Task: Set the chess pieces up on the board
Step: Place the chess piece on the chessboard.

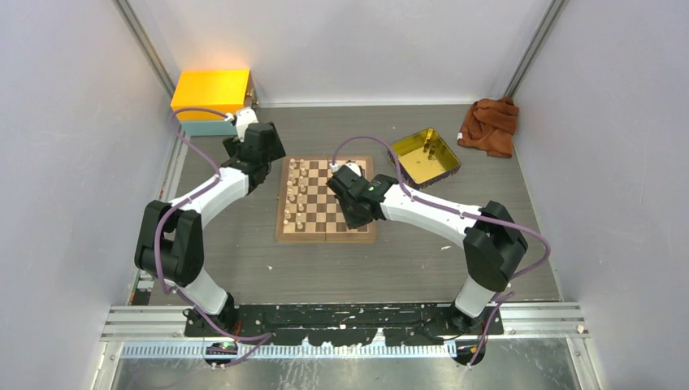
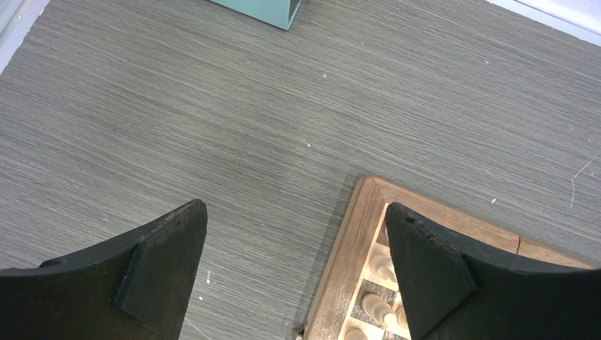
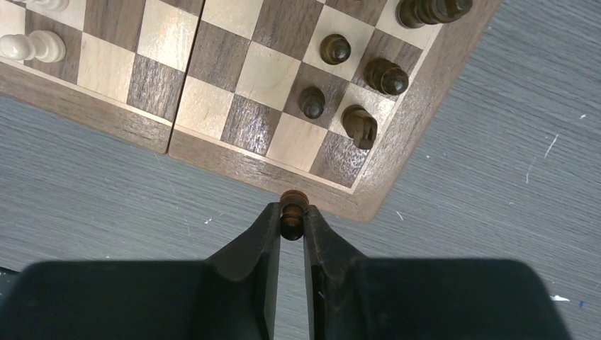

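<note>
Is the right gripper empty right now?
No, the right gripper is shut on a dark chess piece, pinched between its fingertips just off the corner of the board.

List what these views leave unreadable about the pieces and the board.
- Top view: the right arm covers the board's right side, hiding the dark pieces there.
- Right wrist view: the fingers hide most of the held dark piece; its type is unclear.
- Left wrist view: only a board corner shows; the cream pieces are cut by a finger and the frame edge.
- Top view: the tray's contents are too small to tell.
</note>
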### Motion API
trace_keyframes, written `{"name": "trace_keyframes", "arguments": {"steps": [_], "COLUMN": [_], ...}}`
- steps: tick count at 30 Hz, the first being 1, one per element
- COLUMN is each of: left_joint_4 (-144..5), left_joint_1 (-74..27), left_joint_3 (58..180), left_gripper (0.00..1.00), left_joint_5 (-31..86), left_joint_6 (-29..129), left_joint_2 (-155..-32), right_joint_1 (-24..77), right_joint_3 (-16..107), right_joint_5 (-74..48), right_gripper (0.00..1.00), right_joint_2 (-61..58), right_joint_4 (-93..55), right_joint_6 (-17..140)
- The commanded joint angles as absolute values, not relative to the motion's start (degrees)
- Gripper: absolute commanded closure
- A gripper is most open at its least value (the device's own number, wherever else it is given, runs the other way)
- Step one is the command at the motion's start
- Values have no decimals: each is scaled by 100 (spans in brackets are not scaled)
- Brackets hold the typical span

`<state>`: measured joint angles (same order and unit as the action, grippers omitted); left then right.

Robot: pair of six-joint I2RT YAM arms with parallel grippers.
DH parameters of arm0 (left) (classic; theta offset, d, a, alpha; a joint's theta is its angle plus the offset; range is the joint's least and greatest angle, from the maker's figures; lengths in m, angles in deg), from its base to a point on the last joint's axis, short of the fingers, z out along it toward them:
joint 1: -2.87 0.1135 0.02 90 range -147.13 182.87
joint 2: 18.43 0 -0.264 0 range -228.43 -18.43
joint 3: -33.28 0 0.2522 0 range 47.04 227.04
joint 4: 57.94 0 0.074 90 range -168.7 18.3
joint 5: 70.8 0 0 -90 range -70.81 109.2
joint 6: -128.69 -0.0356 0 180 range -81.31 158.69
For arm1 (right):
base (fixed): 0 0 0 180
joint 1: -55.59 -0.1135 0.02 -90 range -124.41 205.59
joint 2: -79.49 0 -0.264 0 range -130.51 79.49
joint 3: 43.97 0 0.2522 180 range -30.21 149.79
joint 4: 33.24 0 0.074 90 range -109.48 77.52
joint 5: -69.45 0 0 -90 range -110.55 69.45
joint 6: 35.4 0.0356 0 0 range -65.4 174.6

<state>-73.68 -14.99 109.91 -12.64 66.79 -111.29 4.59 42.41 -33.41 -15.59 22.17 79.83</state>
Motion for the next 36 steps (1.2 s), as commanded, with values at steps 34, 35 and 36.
{"name": "trace_keyframes", "arguments": {"steps": [34, 35, 36], "left_joint_4": [-7139, -7140, -7139], "left_joint_1": [-1462, -1462, -1462], "left_joint_3": [11042, 11041, 11041], "left_gripper": [4, 4, 4], "left_joint_5": [-1394, -1394, -1390], "left_joint_6": [6615, 6616, 6613], "left_joint_2": [-10990, -10992, -10993], "right_joint_1": [506, 515, 530], "right_joint_3": [4174, 4163, 4154], "right_joint_5": [-3275, -3272, -3260], "right_gripper": [98, 98, 98], "right_joint_2": [-2059, -2053, -2053], "right_joint_4": [1550, 1542, 1531], "right_joint_6": [7927, 7928, 7928]}}
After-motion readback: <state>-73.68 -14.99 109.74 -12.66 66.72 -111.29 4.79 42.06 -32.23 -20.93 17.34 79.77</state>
